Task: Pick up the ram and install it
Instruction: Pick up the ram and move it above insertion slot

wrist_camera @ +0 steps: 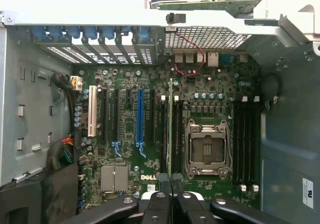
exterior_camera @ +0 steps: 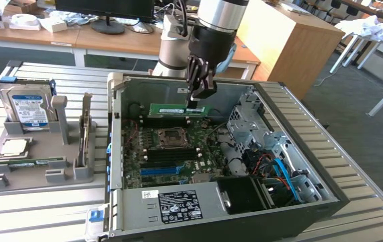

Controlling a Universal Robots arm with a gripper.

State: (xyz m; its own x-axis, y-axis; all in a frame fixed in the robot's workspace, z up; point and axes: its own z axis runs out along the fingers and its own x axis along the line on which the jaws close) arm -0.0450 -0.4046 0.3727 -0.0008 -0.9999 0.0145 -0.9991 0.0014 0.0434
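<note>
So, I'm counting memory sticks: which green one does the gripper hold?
The ram inside the open case, standing on edge over the motherboard, pinched by the shut gripper. The other green stick stands on edge in the grey tray outside.

One claw (exterior_camera: 198, 101) hangs inside one open computer case (exterior_camera: 116, 101), which rests on one slatted bench (exterior_camera: 44, 222). There are two thin green sticks. One is the ram (exterior_camera: 178, 109), pinched at the claw's tips. The other is a second green stick (exterior_camera: 34, 163), standing on edge well away from the claw toward the exterior view's left. That same side holds one grey holder (exterior_camera: 16, 184), one hard drive (exterior_camera: 26, 108) and one square processor chip (exterior_camera: 13, 147). Beneath the claw lies one motherboard (wrist_camera: 210, 84). It carries one processor socket (wrist_camera: 206, 149), one white card slot (wrist_camera: 92, 111) and one blue card slot (wrist_camera: 140, 114). One labelled power supply (exterior_camera: 178, 205) sits well apart from the claw.
</note>
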